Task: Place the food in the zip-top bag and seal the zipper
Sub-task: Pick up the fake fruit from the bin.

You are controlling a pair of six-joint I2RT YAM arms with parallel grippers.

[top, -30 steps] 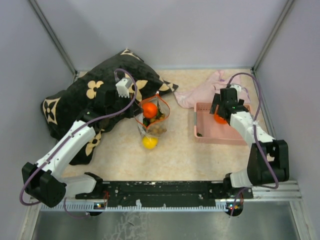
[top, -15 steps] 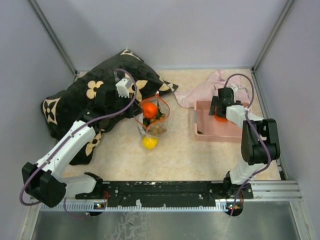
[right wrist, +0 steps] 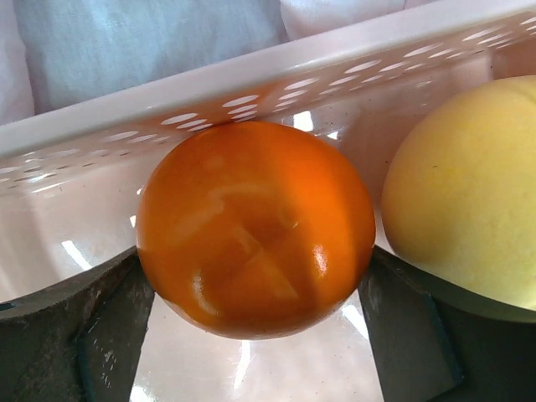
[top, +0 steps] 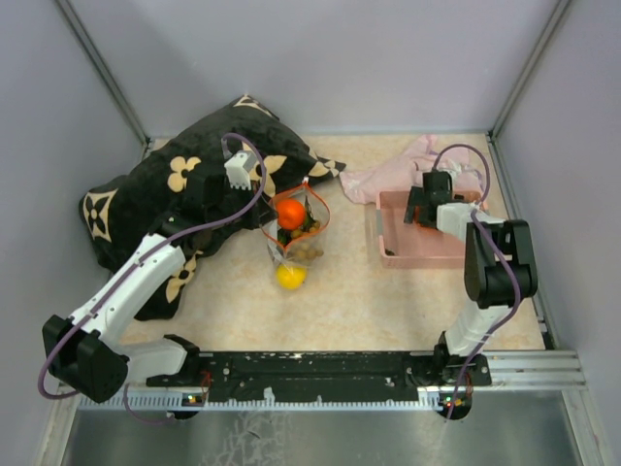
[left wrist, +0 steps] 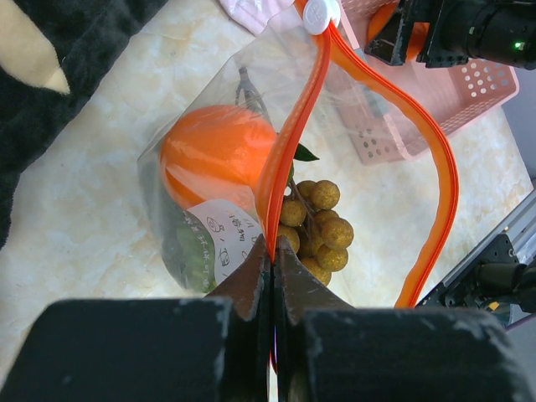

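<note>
The white label (left wrist: 219,243) on the zip-top bag (left wrist: 222,94) bears only illegible marks.

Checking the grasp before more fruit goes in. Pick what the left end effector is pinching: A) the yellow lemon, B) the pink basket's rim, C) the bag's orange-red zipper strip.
C: the left wrist view shows the left end effector closed on the zipper strip at the zip-top bag mouth.

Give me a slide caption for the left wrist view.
Left tool pinching the orange-red zipper of the open zip-top bag, an orange fruit and a longan bunch already inside.
</note>
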